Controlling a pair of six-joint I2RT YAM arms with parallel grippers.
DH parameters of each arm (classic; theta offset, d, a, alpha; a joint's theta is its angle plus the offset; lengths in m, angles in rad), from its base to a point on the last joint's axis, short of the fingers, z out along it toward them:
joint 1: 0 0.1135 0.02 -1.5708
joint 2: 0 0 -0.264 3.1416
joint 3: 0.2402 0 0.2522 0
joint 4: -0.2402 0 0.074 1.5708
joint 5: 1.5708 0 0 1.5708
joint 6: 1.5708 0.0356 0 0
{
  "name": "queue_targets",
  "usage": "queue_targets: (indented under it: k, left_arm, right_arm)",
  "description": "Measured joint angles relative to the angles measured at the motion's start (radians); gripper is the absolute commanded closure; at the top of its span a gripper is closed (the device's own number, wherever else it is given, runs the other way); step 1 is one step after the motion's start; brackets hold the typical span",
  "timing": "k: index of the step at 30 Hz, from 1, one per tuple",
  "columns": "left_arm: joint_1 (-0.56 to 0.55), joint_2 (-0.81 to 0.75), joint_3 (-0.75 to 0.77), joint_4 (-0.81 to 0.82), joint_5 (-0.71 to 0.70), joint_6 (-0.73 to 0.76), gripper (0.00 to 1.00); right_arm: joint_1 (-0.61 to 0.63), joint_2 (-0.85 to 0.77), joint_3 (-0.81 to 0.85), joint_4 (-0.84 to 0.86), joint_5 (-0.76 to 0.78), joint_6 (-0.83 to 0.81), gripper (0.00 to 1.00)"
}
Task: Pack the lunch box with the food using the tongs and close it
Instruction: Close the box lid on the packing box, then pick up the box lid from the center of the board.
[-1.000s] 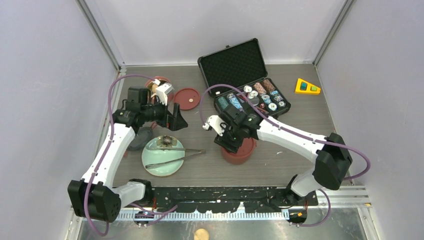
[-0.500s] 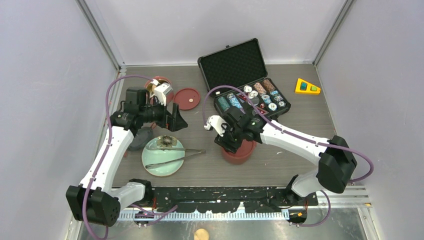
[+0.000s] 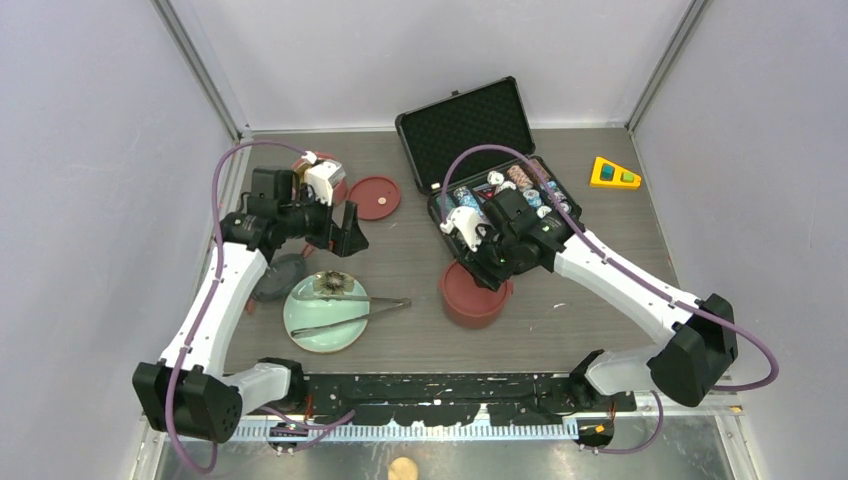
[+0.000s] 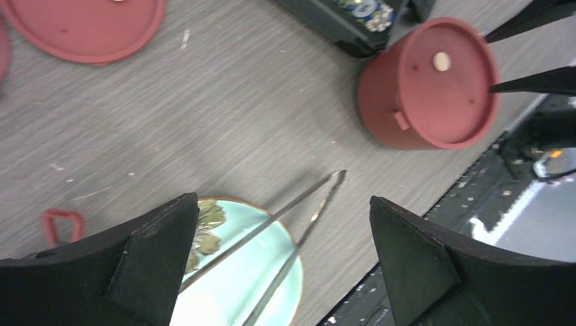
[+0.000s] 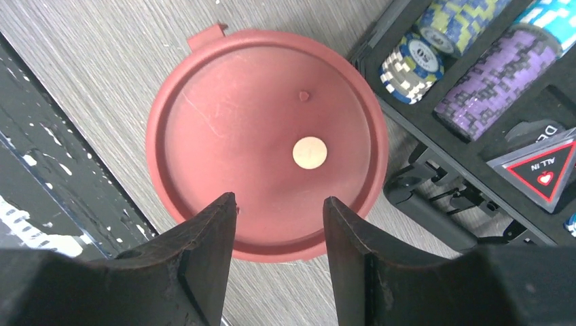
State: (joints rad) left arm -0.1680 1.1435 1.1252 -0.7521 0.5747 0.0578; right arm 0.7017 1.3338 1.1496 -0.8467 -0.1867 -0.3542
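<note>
A robotics lab cell is suggested: a table point(image 3: 400, 260) is enclosed by pale panels point(image 3: 90, 150) in metal framing point(image 3: 197, 68), and two cabled robot arms point(image 3: 215, 300) are bolted to it.

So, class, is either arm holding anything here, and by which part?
Nothing is held. The left gripper hangs open, clear of the tongs; the right gripper hangs open above the lidded lunch box tier, its fingers not touching it.

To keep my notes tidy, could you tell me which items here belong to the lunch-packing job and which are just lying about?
Job: lidded red tier, loose red lid, dark lid, tongs.
Lying about: poker chip case, yellow wedge, pale green plate under the tongs.
</note>
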Motion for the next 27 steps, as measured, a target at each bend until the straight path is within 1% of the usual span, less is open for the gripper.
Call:
queue_targets:
  k: [4,8,11,13,18,21,25,27]
  left_arm:
    - [0.0,0.03,0.025,-0.002,-0.081,0.035,0.0]
    - [0.001,0.097,0.08,-0.006,-0.164,0.056,0.01]
    - [0.01,0.162,0.121,-0.002,-0.217,0.068,0.03]
    - [0.022,0.196,0.135,0.004,-0.248,0.082,0.06]
    - [0.093,0.307,0.204,0.018,-0.289,0.089,0.16]
    - [0.157,0.384,0.254,0.053,-0.294,0.077,0.22]
    - [0.252,0.467,0.291,0.112,-0.303,0.019,0.3]
    - [0.283,0.503,0.306,0.141,-0.318,-0.023,0.31]
  right_arm:
    - [-0.008,0.002,-0.059,0.003,0.004,-0.013,0.45]
    - [-0.009,0.031,-0.112,0.001,0.002,-0.025,0.45]
    - [-0.008,0.034,-0.112,0.012,0.002,-0.036,0.45]
    - [-0.008,0.034,-0.112,0.012,0.0,-0.036,0.45]
    - [-0.008,0.034,-0.107,0.008,-0.003,-0.032,0.45]
    - [-0.01,0.034,-0.1,-0.001,-0.007,-0.018,0.44]
    - [-0.021,0.031,-0.068,-0.019,-0.018,0.008,0.44]
    - [-0.033,0.017,-0.041,-0.021,-0.024,0.024,0.44]
